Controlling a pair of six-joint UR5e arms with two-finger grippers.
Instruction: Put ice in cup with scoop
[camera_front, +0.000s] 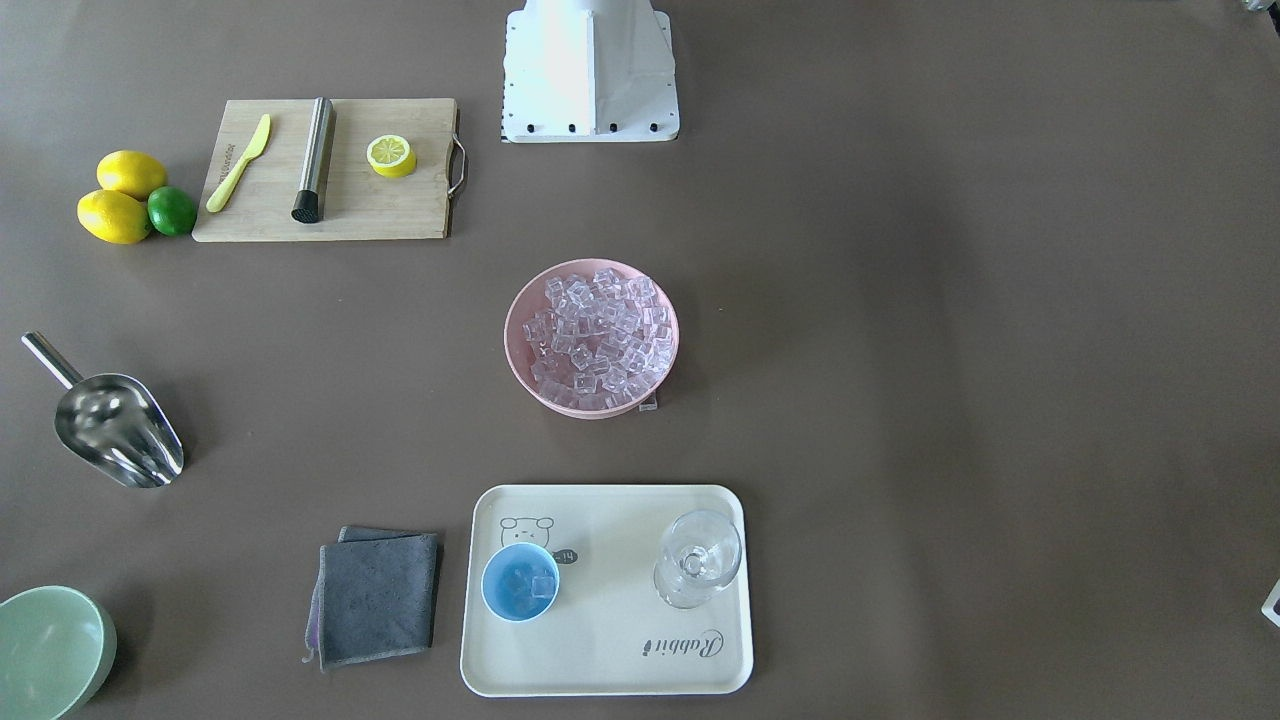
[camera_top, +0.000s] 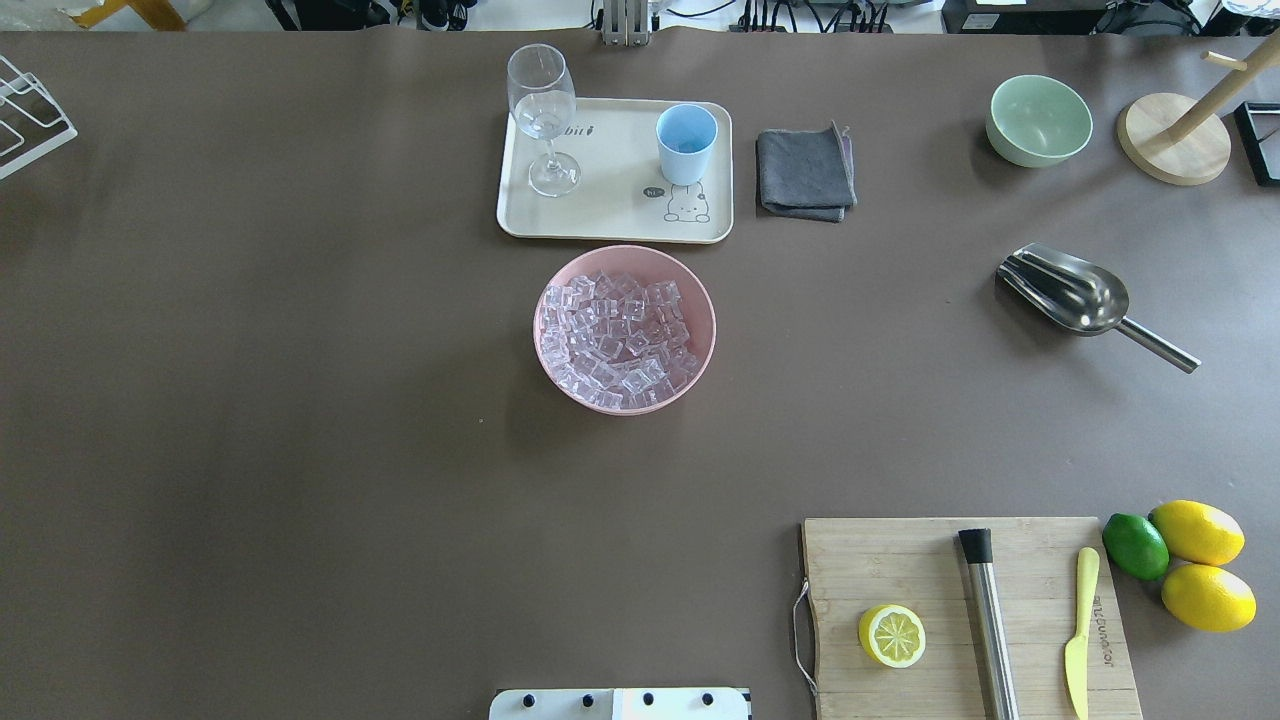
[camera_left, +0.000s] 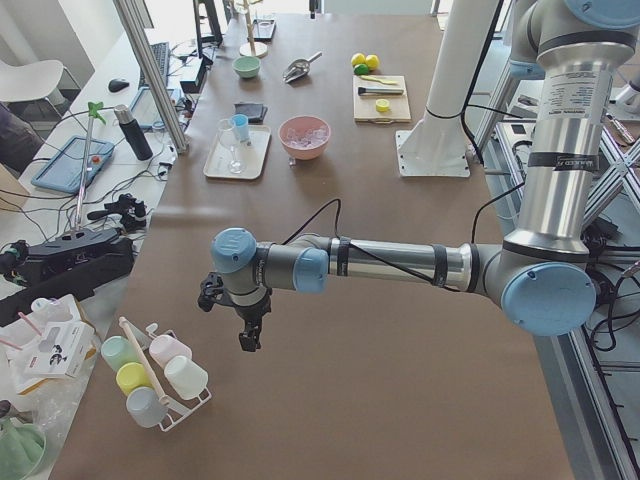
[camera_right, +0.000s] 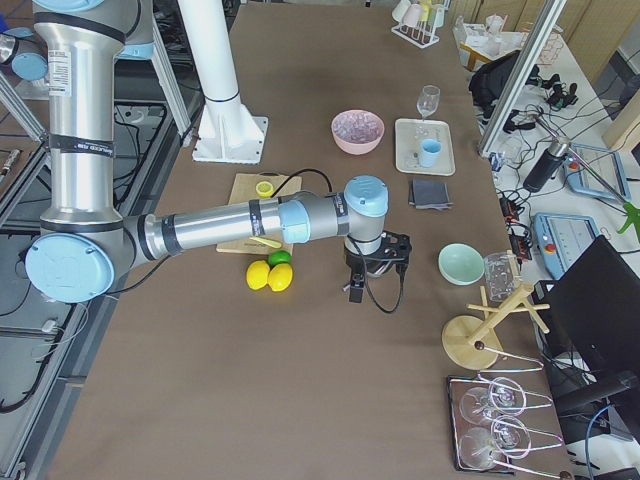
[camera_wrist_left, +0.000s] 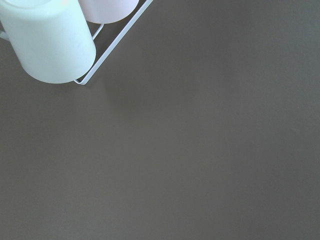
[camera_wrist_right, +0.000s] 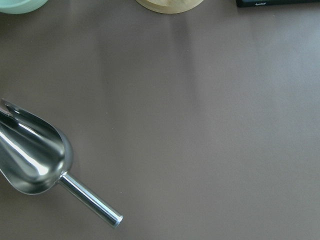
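The ice (camera_front: 598, 335) fills a pink bowl (camera_front: 520, 370) at the table's middle; it also shows in the overhead view (camera_top: 620, 332). The light-blue cup (camera_front: 520, 583) stands on a cream tray (camera_front: 620, 650) and holds a few cubes; the overhead view (camera_top: 686, 143) shows it too. The steel scoop (camera_top: 1072, 291) lies empty on the table on my right side, its handle towards me; the right wrist view (camera_wrist_right: 31, 159) shows it at lower left. My right gripper (camera_right: 355, 291) hangs over that area. My left gripper (camera_left: 246, 340) hangs over the table's far left end. I cannot tell whether either is open.
A stemmed glass (camera_top: 543, 115) shares the tray. A grey cloth (camera_top: 806, 172), a pale green bowl (camera_top: 1038, 120) and a wooden stand (camera_top: 1173, 137) lie beyond the scoop. A cutting board (camera_top: 960, 610) with a steel cylinder, a knife and half a lemon, plus whole citrus (camera_top: 1195, 560), sits near right.
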